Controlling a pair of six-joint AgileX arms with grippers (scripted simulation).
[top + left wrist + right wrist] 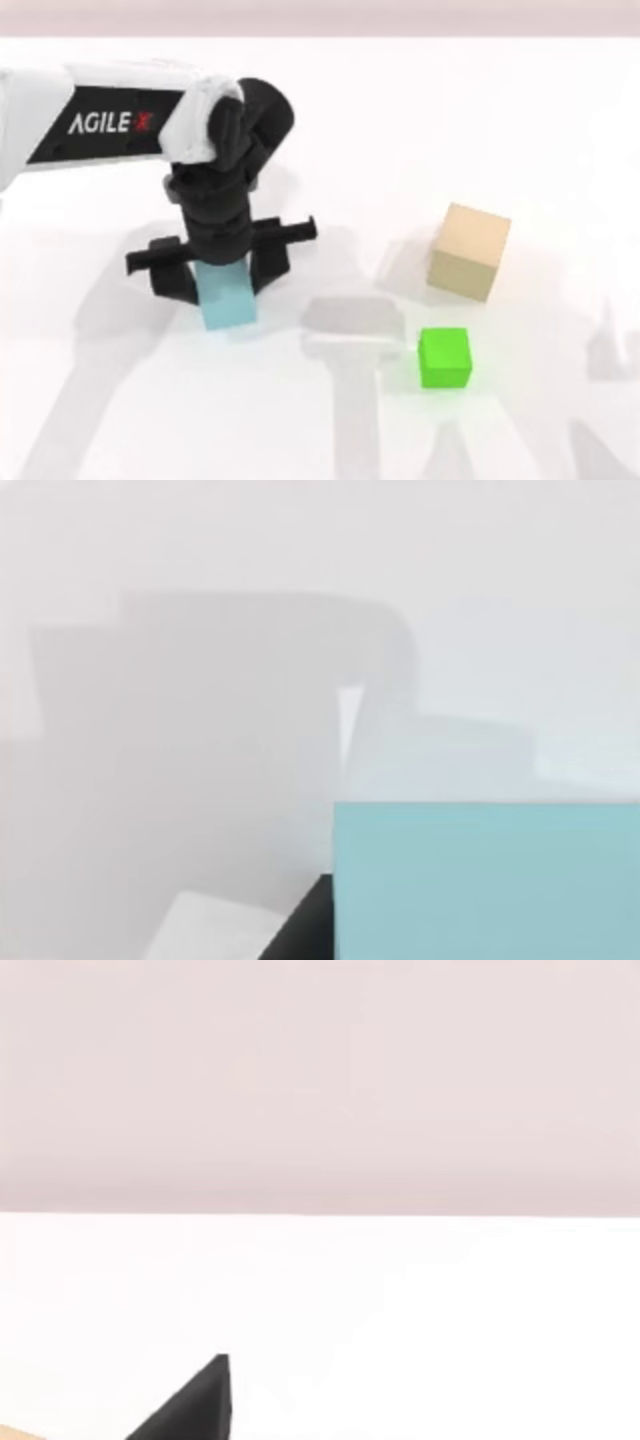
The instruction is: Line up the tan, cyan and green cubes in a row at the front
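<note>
- The cyan cube (227,298) sits between the fingers of the left claw (222,275), which comes down on it from above; the fingers stand at its two sides and look clamped on it.
- Whether the cube rests on the desk (520,130) or hangs just off it, I cannot tell.
- In the left wrist view the cyan cube (487,880) fills the near corner, with a dark finger (300,930) at its edge.
- The green cube (444,357) lies well off to the claw's right-hand side, and the tan cube (469,251) is just beyond it, near but apart.
- The right claw is out of the top view; its wrist view shows one dark fingertip (195,1405), so its state cannot be told.
- Risk, as I judge it: the cube may twist if held off-centre, spoiling the row, or it may knock the green cube when set down.
</note>
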